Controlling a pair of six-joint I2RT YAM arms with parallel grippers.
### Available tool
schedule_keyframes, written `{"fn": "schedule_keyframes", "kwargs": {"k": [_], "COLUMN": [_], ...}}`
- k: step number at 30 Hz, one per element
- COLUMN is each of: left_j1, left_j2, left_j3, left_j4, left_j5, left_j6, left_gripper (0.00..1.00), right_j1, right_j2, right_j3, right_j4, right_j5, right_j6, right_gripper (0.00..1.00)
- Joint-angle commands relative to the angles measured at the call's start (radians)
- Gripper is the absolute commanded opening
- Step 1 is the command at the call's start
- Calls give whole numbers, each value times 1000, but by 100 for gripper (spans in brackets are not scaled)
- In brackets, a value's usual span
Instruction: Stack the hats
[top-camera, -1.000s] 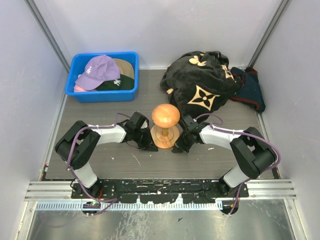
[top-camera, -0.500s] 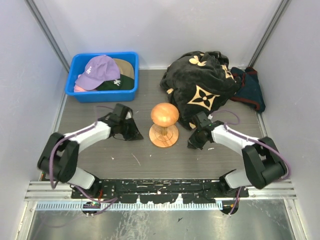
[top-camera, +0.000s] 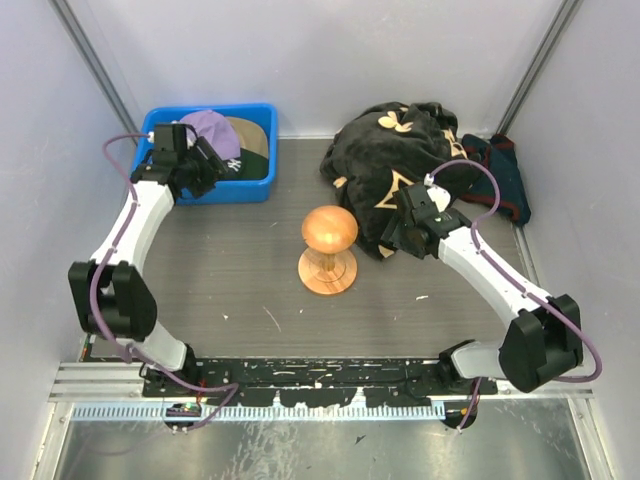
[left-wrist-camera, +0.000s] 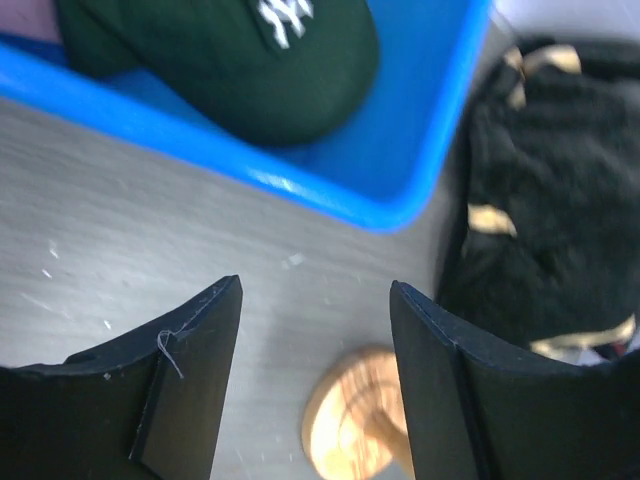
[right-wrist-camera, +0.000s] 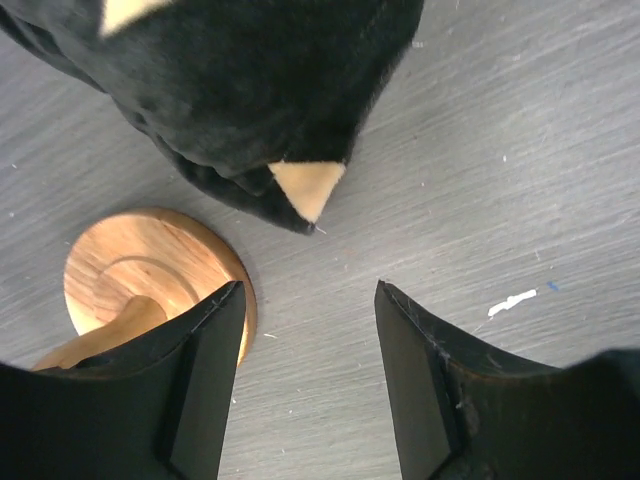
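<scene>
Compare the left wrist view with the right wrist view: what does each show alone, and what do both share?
Only the left wrist shows the dark green cap in the blue bin. Only the right wrist shows a long white scrap on the table. Both show the base of the wooden stand and the black cloth with tan marks.

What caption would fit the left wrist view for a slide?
Open left gripper near the blue bin, which holds a dark green cap.
</scene>
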Motion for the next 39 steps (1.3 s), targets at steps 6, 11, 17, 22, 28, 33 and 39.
{"fn": "schedule_keyframes", "kwargs": {"k": [6,11,17,22,28,33,39], "left_j1": [106,144,158,105,86,52,21], "left_j2": [266,370,414,469,510,611,724], "left_j3": [269,349,352,403,438,569,757], "left_j4": [18,47,130,93,44,-67,-206], "left_j5": [-145,-141,36,68,95,30,-135], "left_j6": [94,95,51,82,52,57,22], "left_gripper": [72,75,70,70,63,60,63], "right_j1": [-2,-7,-25,-41,-48,-51,-61], "right_j2": [-112,-146,-163,-144,-99,-64,-42], "right_j3": [27,4,-11,-14,-5,16,49], "right_j4": [94,94,80,88,100,107,107], "right_j5": [32,14,38,33,18,14,14], "right_j6": [-131,-130,-131,-127,-125,-134,-153], "right_gripper": [62,62,62,63,63,63,63]}}
